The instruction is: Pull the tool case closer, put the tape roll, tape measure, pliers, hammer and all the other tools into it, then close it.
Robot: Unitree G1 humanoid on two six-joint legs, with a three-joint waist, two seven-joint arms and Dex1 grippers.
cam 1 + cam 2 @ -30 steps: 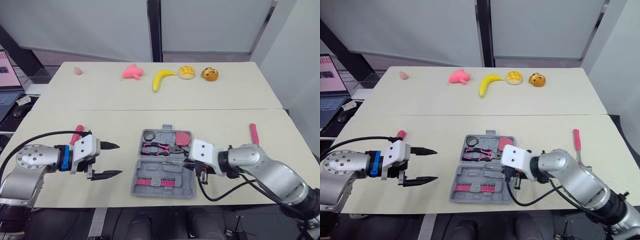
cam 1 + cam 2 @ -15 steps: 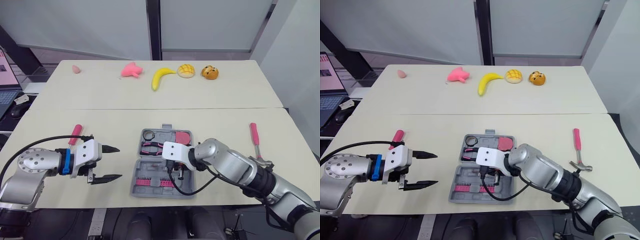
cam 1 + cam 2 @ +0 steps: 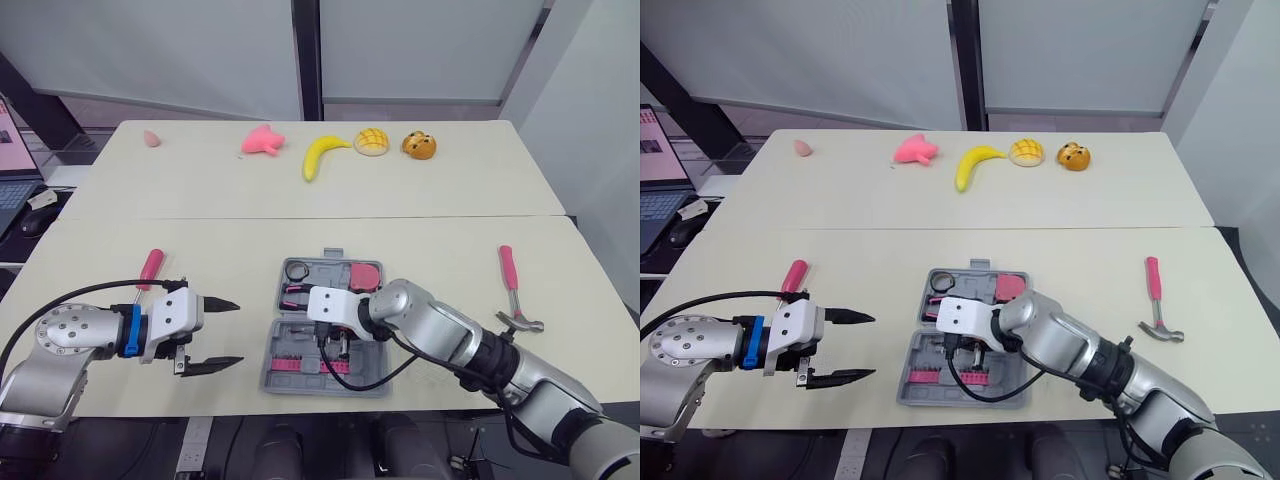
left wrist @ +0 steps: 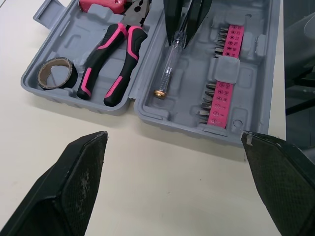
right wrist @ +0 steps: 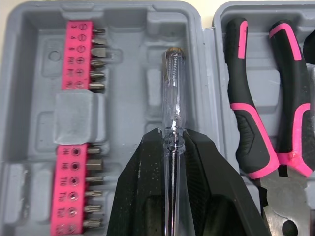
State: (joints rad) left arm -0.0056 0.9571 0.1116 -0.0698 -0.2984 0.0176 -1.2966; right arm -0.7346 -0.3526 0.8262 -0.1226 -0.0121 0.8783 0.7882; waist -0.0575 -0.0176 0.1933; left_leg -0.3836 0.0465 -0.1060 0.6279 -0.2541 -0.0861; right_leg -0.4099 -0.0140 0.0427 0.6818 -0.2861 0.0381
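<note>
I see a grey tool case (image 4: 187, 105) on the cream table (image 3: 450, 240). Its pliers (image 4: 115, 59) have black handles striped with pink. The 2 bit strips (image 4: 219, 105) are pink with silver bits, and the tape roll (image 4: 55, 73) is black with a brown core. The screwdriver (image 5: 173, 103) is clear with a brass cap. The tape measure (image 3: 366, 275) and the hammer (image 3: 508, 268) handle are pink. My left gripper (image 3: 240, 331) is black, with a white housing and a blue band.
</note>
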